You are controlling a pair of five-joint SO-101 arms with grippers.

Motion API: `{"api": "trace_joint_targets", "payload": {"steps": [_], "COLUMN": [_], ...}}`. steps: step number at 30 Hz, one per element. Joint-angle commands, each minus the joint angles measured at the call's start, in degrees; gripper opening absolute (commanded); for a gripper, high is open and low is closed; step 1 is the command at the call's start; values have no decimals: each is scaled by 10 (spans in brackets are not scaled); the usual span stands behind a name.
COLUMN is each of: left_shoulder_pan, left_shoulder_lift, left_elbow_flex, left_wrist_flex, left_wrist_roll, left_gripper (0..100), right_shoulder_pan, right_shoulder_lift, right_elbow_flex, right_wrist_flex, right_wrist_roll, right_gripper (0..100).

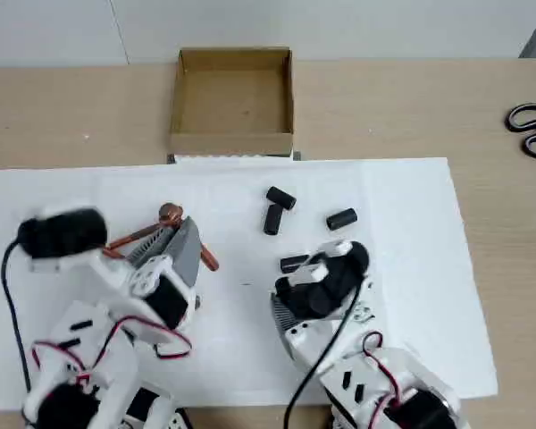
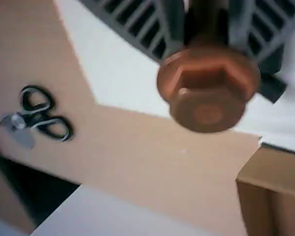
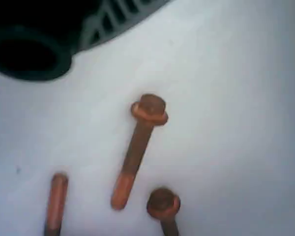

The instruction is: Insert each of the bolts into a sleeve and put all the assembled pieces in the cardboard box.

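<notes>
My left gripper [image 1: 172, 230] is shut on a copper bolt [image 1: 170, 214] just above the white paper; in its wrist view the bolt's hex head [image 2: 207, 91] sticks out from between the grey fingers [image 2: 130, 19]. Three more bolts [image 1: 129, 239] [image 1: 207, 258] lie beside that gripper. My right gripper [image 1: 302, 264] is shut on a black sleeve [image 1: 294, 263], whose open end [image 3: 28, 55] shows close up in its wrist view, with loose bolts [image 3: 139, 147] on the paper beyond. Three other sleeves [image 1: 280, 197] [image 1: 272, 219] [image 1: 341, 218] lie mid-paper. The cardboard box [image 1: 231, 136] stands empty at the back.
Black-handled scissors [image 1: 531, 128] lie on the bare wood at the far right, also seen in the left wrist view [image 2: 38, 116]. A white paper sheet [image 1: 411, 268] covers the work area. The box's corner [image 2: 275, 189] shows near the held bolt.
</notes>
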Motion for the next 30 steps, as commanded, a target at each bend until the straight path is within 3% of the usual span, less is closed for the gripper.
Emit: {"api": "trace_joint_targets", "payload": {"steps": [1,8,16,30], "left_shoulder_pan": [29,132,144,178], "left_shoulder_lift": [-74,-115,-120,-119], "left_elbow_flex": [35,85,151,186], "left_wrist_flex": [-40,-62,-148,-154], "left_wrist_roll": [4,3,3,3], "left_gripper": [6,6,6,6], "right_shoulder_pan": [-9,-10,-19,-49], "right_shoulder_lift": [-3,-2,-2,-2], "right_elbow_flex": [-5,-5,-4,4], "right_wrist_flex": [-17,-38,-42,-45], "right_wrist_roll": [-7,-8,-11,-11], "right_gripper": [3,3,3,3]}}
